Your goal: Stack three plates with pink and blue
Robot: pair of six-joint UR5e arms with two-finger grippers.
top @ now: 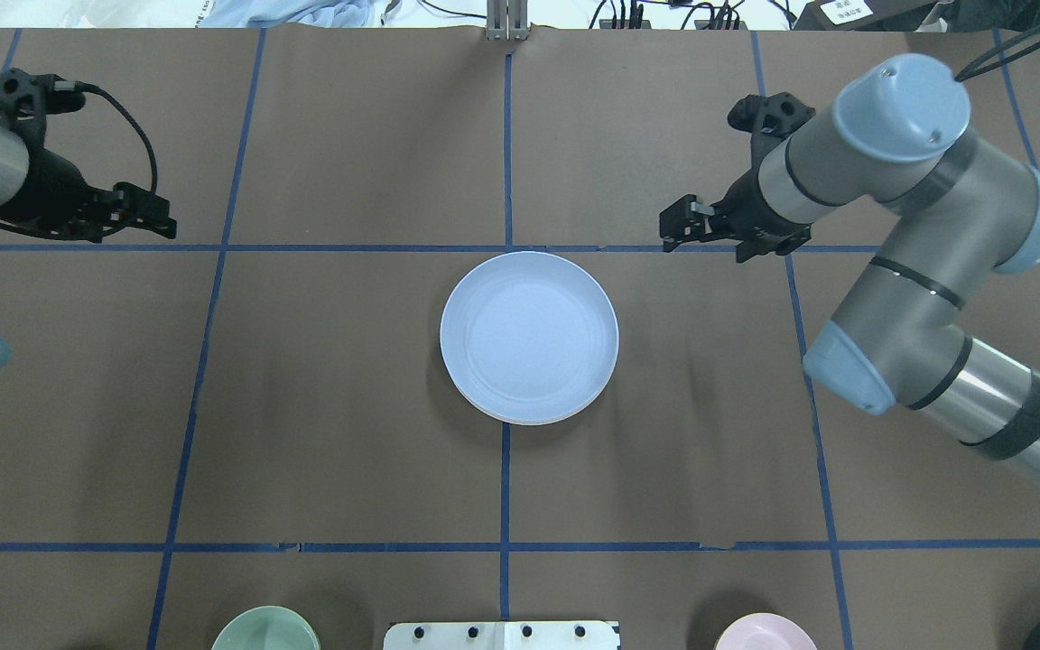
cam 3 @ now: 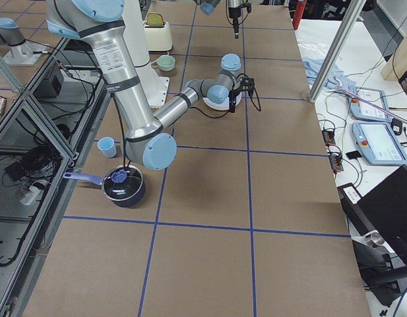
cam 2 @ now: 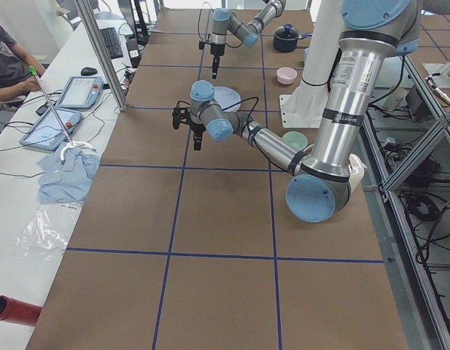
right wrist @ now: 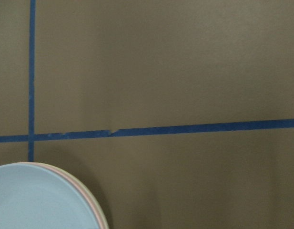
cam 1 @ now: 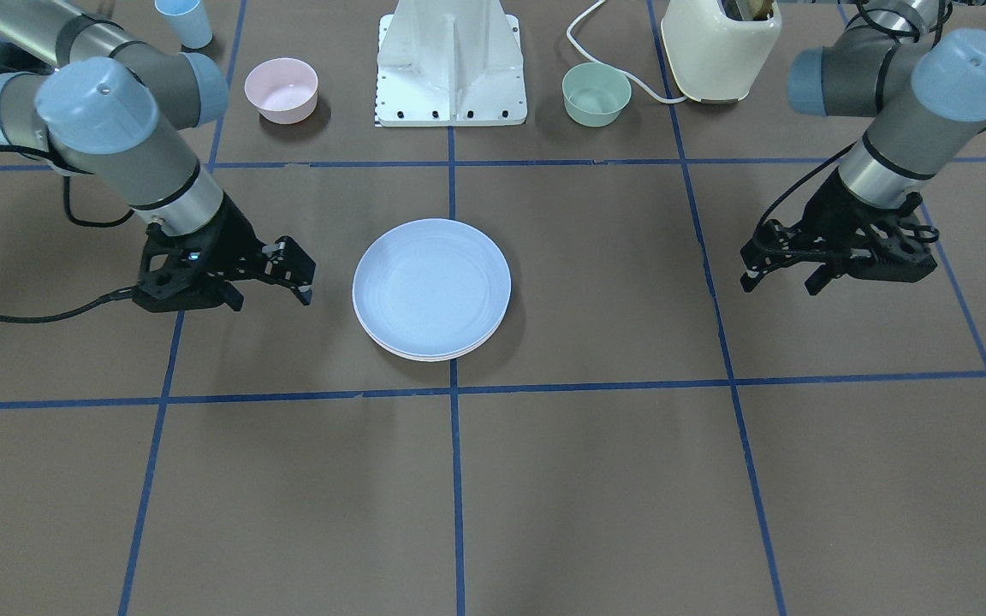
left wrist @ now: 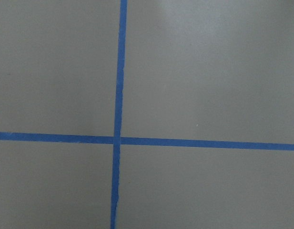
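Resting at the middle of the brown table [cam 1: 596, 479], just at a crossing of blue tape lines [cam 1: 456, 479], the three plates form one stack: the blue plate [cam 1: 431, 285] on top, and in the right wrist view a thin edge of the pink plate [right wrist: 95, 210] under it, with the cream plate [right wrist: 101, 213] lowest. In the front-facing view the right gripper [cam 1: 270, 298] hangs at the stack's 9 o'clock, near but apart from it, prongs spread and holding nothing. The left gripper [cam 1: 780, 282] hangs at 3 o'clock, well apart, prongs likewise spread and empty. A small pink bowl [cam 1: 281, 88] sits at 11 o'clock, a green bowl [cam 1: 596, 93] at 1 o'clock, the white robot base [cam 1: 452, 64] at 12 o'clock between them. A cream toaster [cam 1: 720, 47] stands just beside the green bowl, and a light-blue cup [cam 1: 184, 20] stands near the pink bowl.
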